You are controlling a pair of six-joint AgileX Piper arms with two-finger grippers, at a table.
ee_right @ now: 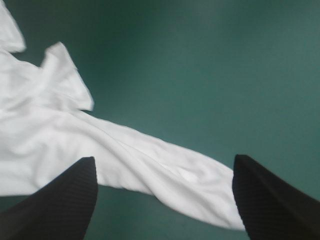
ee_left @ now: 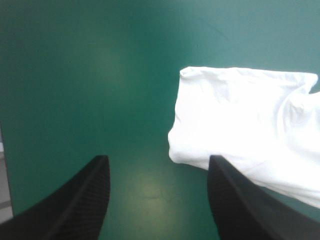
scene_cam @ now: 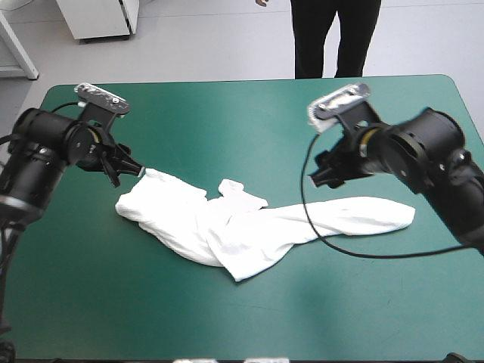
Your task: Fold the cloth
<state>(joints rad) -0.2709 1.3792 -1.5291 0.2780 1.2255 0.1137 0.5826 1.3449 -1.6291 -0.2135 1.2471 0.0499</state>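
We see a crumpled white short-sleeved T-shirt (scene_cam: 227,234) stretched across the middle of the teal-green table cover (scene_cam: 227,113). Our left gripper (ee_left: 157,160) sits at its left end, our right gripper (ee_right: 165,159) above its right end, both with black fingers spread apart

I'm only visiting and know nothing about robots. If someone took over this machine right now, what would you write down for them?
Left gripper: open, empty, at the left end of the T-shirt.
Right gripper: open, empty, above the shirt's right part.
T-shirt: a long rumpled strip across the middle of the teal-green table, not held.
Done: no tidy fold to be seen.
Left: probably grasp it, spread it flat, then fold.
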